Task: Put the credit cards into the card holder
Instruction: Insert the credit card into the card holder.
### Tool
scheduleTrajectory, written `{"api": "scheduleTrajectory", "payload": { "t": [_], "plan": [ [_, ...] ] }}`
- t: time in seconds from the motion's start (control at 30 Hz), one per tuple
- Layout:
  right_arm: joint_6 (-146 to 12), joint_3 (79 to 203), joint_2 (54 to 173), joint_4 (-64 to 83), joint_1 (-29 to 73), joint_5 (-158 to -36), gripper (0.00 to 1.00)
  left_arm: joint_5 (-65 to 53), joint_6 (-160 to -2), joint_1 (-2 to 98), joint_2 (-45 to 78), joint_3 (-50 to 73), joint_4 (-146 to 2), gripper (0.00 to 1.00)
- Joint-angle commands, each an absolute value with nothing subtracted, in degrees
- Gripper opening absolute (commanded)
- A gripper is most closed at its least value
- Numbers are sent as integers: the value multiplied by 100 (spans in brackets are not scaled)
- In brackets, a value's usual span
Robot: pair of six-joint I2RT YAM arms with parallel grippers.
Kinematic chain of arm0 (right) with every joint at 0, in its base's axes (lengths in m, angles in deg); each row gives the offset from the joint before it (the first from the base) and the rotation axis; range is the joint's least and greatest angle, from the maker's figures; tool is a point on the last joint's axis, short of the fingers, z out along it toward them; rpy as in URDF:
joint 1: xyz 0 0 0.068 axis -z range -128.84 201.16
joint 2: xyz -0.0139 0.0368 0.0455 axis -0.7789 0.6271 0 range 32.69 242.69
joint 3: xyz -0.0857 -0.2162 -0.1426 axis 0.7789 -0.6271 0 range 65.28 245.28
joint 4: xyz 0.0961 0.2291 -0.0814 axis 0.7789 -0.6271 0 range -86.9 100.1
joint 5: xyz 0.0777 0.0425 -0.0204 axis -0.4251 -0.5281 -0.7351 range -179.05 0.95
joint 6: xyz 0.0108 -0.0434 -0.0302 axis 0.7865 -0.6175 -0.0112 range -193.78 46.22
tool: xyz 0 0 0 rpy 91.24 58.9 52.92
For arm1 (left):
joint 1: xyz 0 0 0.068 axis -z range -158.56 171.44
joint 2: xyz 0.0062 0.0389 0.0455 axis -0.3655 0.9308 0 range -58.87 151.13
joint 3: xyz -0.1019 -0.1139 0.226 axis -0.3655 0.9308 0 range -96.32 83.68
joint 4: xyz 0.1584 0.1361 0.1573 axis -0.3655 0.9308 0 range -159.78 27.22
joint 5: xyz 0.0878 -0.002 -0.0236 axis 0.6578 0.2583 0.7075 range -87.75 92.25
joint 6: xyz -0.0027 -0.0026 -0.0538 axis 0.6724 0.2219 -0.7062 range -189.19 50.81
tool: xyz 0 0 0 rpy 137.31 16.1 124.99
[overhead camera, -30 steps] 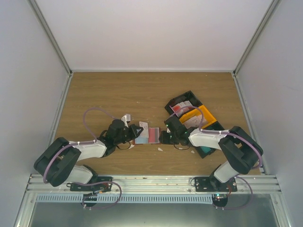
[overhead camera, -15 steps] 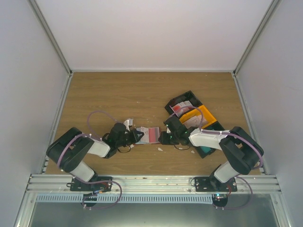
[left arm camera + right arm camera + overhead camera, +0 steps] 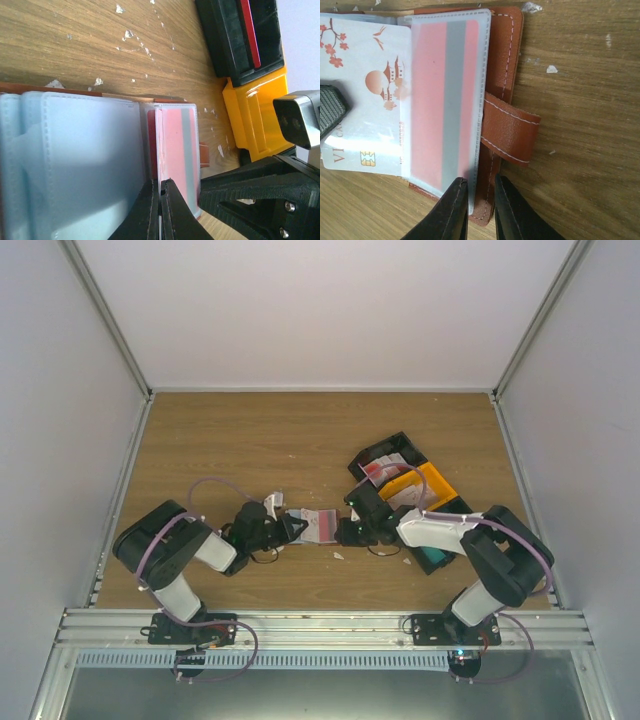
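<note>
Right wrist view: flat reddish-brown leather card holder (image 3: 507,55) lies open on the wooden table (image 3: 580,100). Its clear plastic sleeve (image 3: 485,60) contains a pink card with a grey stripe (image 3: 427,100); a white card printed with a red pagoda (image 3: 365,90) has its right edge overlapped by that sleeve. Right gripper (image 3: 480,185) straddles the holder's near edge, sleeve and leather between narrowly parted fingers. Left gripper (image 3: 160,185) has jaws pressed together on the white card, above the holder. Black plastic bin (image 3: 385,455) and yellow plastic bin (image 3: 430,483) stand near the holder, on its right.
</note>
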State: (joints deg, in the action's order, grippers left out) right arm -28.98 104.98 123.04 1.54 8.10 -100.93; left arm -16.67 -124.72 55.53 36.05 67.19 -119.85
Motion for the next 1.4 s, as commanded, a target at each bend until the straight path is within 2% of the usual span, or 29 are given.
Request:
{"api": "scheduleTrajectory", "payload": {
  "t": [0.0,0.33,0.6,0.97,1.07,1.37],
  "plan": [
    [-2957,10292,12725,-485,722,-10204,17,-1652,-12582,5589,3856,6611,-12364,0],
    [-2909,10303,12802,-427,722,-10221,16,-1593,-12861,5745,4344,6632,-12758,0],
    [-2871,10305,12810,-383,724,-10229,16,-1800,-12805,5792,4546,6592,-12905,6],
    [-2822,10325,12843,-344,722,-10184,15,-2251,-12364,5800,4624,6239,-12376,9],
    [-2796,10318,12825,-347,722,-10148,15,-2242,-12281,5800,4516,6215,-12062,14],
    [-2772,10351,12713,-350,722,-10132,15,-1879,-11858,5800,3570,6219,-10862,41]
  ]
}}
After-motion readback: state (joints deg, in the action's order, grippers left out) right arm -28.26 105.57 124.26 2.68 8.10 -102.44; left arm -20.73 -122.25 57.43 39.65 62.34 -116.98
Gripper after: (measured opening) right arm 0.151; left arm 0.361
